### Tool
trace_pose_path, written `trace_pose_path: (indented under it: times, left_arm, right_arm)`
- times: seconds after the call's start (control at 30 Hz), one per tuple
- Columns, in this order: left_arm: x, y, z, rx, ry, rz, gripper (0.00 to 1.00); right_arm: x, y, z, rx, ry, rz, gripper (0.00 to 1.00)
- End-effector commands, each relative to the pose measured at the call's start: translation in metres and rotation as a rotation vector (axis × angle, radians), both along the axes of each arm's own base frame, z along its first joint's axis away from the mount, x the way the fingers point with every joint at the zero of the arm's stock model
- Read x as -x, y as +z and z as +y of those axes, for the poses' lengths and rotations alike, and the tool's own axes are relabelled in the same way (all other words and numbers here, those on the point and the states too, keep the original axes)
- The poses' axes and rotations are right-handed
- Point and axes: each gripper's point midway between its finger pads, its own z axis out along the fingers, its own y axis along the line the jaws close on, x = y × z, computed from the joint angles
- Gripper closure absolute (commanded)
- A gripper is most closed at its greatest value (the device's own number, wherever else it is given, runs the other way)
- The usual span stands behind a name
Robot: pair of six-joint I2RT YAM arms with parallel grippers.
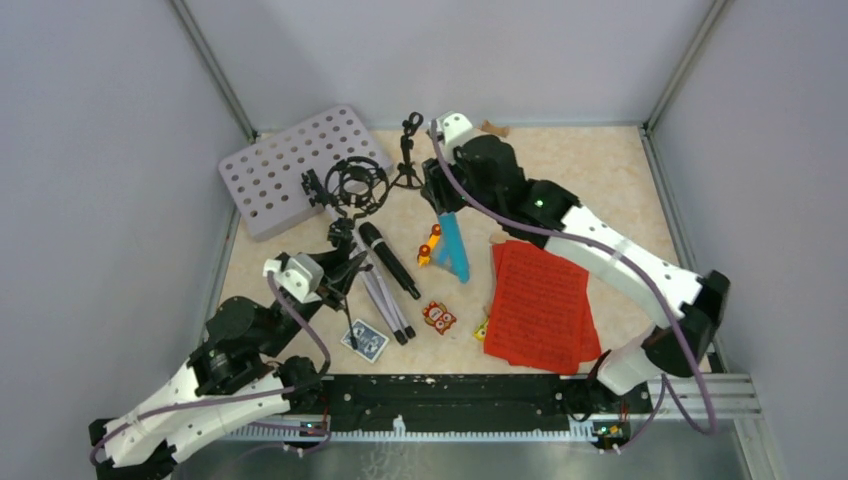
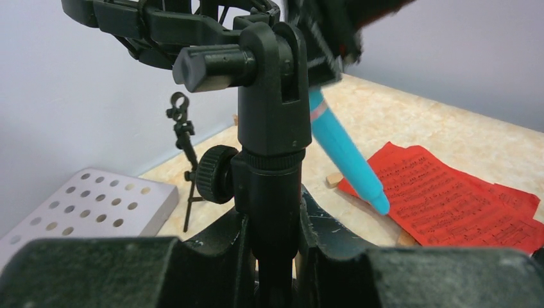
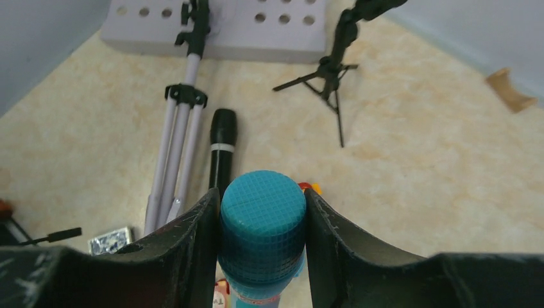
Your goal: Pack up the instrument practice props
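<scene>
Blue microphone: clamped at the mesh head by the closed right gripper and raised just left of the red music sheets. Long axis steeply tilted, with the head up and farther back than the red music sheets and the tail down toward their left edge. Tail possibly touching the table; not resolvable from the left wrist view.

Black mic tripod, shock mount on top: gripped at the stem by the left gripper, closed around it, upright, well left of the red music sheets.

Dark microphone: flat on the table between that tripod and the red music sheets, beside the silver tripod legs.

Second mic tripod: standing behind and left of the red music sheets.

Grey music stand plate: flat, farthest left.

Progress, as judged: early. Nothing stowed — no case or box in view. Two props in hand, the others out on the table, the red music sheets untouched.

Leave the card deck and toy blocks — both left of the red music sheets.
</scene>
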Motion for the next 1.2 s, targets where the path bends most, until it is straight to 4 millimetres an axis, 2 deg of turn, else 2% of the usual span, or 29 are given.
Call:
trace_pose_path:
  times: [0.0, 0.1, 0.3, 0.33, 0.43, 0.47, 0.5, 0.67, 0.87, 1.0, 1.17]
  left_arm:
    - [0.014, 0.051, 0.044, 0.129, 0.065, -0.101, 1.0]
    - [0.019, 0.053, 0.057, 0.138, 0.082, -0.105, 1.0]
    - [0.033, 0.071, 0.079, 0.223, 0.079, -0.133, 1.0]
    - [0.034, 0.073, 0.081, 0.227, 0.078, -0.138, 1.0]
    - [0.038, 0.079, 0.087, 0.228, 0.079, -0.147, 1.0]
    - [0.038, 0.081, 0.089, 0.23, 0.083, -0.152, 1.0]
    - [0.039, 0.083, 0.092, 0.232, 0.087, -0.154, 1.0]
    - [0.04, 0.084, 0.1, 0.238, 0.106, -0.157, 1.0]
    - [0.039, 0.08, 0.1, 0.235, 0.114, -0.146, 1.0]
    - [0.039, 0.079, 0.097, 0.232, 0.104, -0.144, 1.0]
    - [0.039, 0.078, 0.094, 0.23, 0.091, -0.139, 1.0]
  right_arm:
    - [0.006, -0.014, 0.054, -0.061, 0.251, 0.136, 1.0]
    - [-0.009, -0.038, 0.083, -0.044, 0.313, 0.206, 1.0]
    - [-0.041, -0.098, 0.13, 0.04, 0.35, 0.327, 1.0]
    - [-0.047, -0.098, 0.138, 0.034, 0.355, 0.327, 1.0]
    - [-0.062, -0.128, 0.153, 0.067, 0.346, 0.36, 1.0]
    - [-0.066, -0.13, 0.155, 0.071, 0.342, 0.357, 1.0]
    - [-0.072, -0.142, 0.157, 0.083, 0.336, 0.37, 1.0]
    - [-0.086, -0.177, 0.157, 0.116, 0.319, 0.403, 1.0]
    - [-0.099, -0.208, 0.156, 0.173, 0.298, 0.396, 1.0]
    - [-0.11, -0.225, 0.154, 0.17, 0.259, 0.405, 0.92]
    - [-0.118, -0.236, 0.155, 0.139, 0.233, 0.412, 0.71]
